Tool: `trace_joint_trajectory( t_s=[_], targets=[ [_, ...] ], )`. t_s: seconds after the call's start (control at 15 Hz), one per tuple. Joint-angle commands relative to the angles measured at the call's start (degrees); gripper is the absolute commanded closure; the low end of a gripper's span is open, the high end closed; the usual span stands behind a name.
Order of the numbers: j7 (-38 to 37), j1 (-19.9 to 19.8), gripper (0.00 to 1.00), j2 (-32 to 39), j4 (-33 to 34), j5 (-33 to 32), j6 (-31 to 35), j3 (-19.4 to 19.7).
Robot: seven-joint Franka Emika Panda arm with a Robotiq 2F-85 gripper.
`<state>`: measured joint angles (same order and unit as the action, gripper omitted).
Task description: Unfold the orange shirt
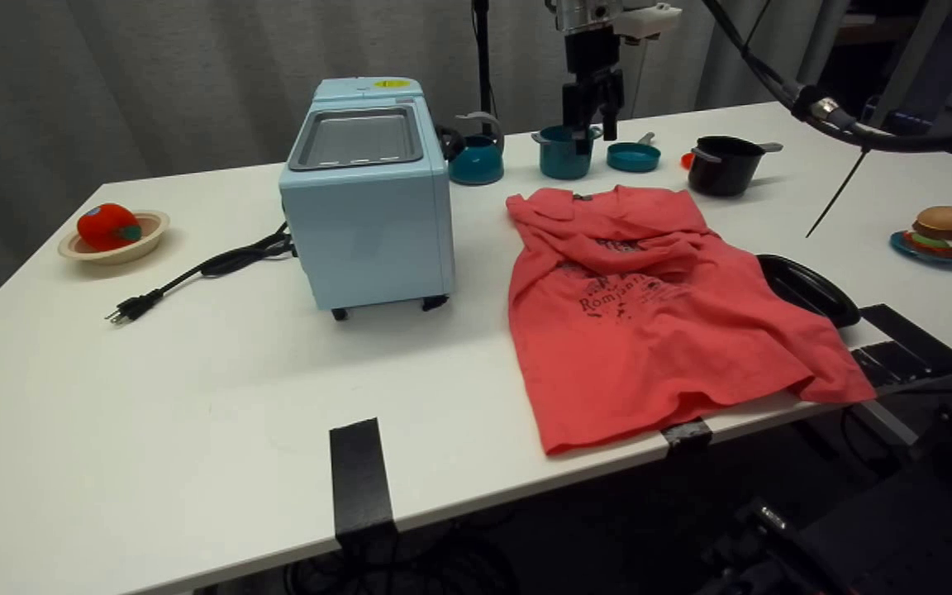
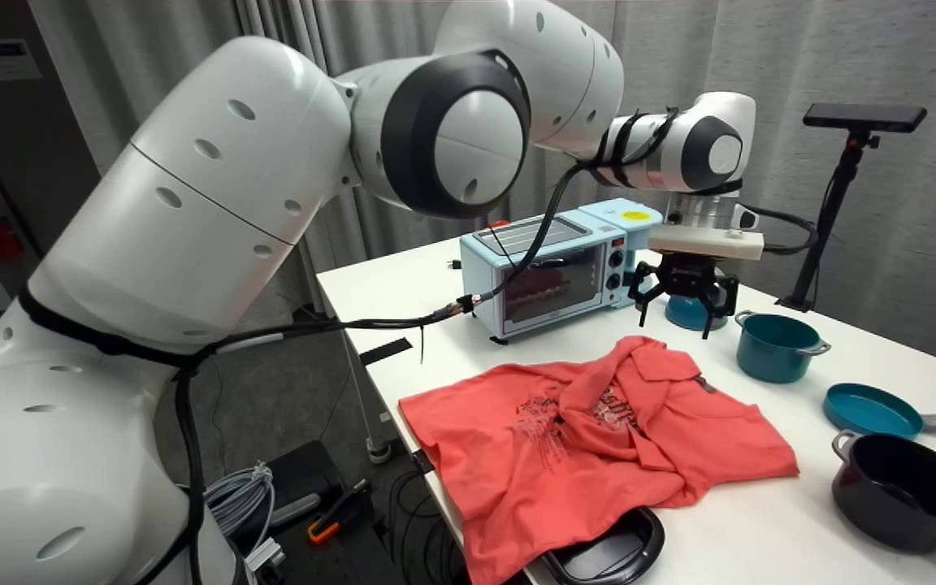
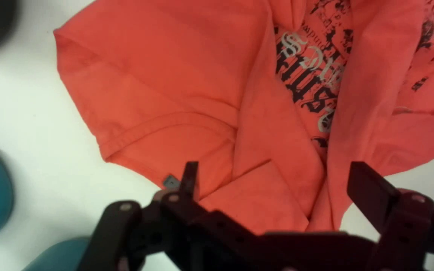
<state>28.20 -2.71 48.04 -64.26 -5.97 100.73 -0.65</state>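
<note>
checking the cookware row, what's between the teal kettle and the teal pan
The teal pot stands between the teal kettle and the teal pan; both exterior views show it.

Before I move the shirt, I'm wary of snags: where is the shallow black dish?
In an exterior view, the shallow black dish sits on the right, partly hidden by the orange shirt and close to the black tape.

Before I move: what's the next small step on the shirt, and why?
Probably lower the open gripper to pinch the turned-over flap near the tag: in the wrist view that flap shows between the spread jaws, the gripper holds nothing, and the shirt lies doubled over there, its print partly covered.
</note>
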Motion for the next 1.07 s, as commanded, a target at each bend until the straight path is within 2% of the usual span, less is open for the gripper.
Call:
trace_joint_trajectory(
  t_s=[0.0,0.67,0.8,1.0],
  targets=[
    [-3.61,0.29,0.0,-9.78,-13.7,-1.58,2.08,-0.02],
    [-10.7,0.87,0.0,-25.67,-42.05,-1.48,9.55,-0.53],
    [-12.14,1.29,0.0,-26.92,-47.23,-1.57,11.45,-0.57],
    [-13.39,1.18,0.0,-25.9,-51.47,-0.89,15.26,-0.66]
  ],
)
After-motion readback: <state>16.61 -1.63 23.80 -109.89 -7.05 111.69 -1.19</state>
